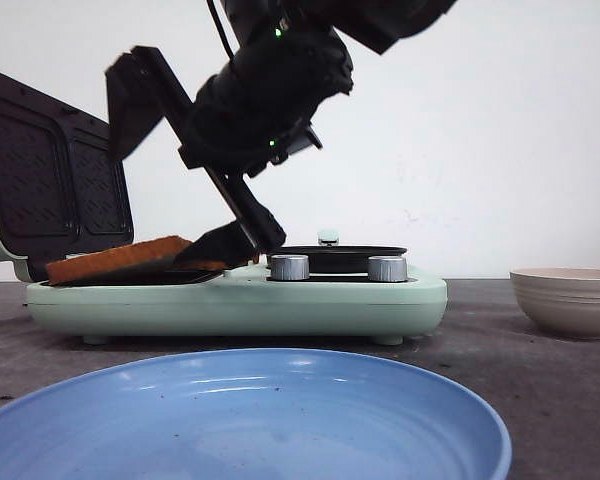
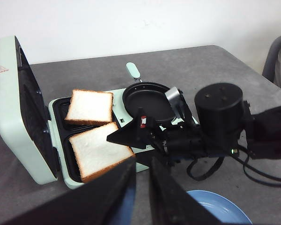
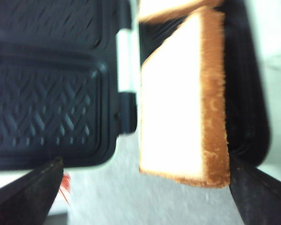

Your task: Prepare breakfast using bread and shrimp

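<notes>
Two slices of white bread lie in the open mint-green sandwich maker (image 2: pixel 37 176): the far slice (image 2: pixel 90 106) flat, the near slice (image 2: pixel 99 150) tilted, one edge up on the rim. The near slice shows in the front view (image 1: pixel 120 258) and the right wrist view (image 3: pixel 178 122). My right gripper (image 1: pixel 150 205) is open wide at the near slice's edge, one finger low beside the crust, the other raised; it holds nothing (image 3: pixel 145 197). My left gripper (image 2: pixel 141 164) is shut and empty, high above the table's front. No shrimp is in view.
The sandwich maker's ribbed lid (image 1: pixel 50 180) stands open at the left. A round black pan (image 2: pixel 147 101) and two metal knobs (image 1: pixel 290 267) are on its right half. A blue plate (image 1: pixel 250 420) is in front, a beige bowl (image 1: pixel 570 300) at the right, its contents hidden.
</notes>
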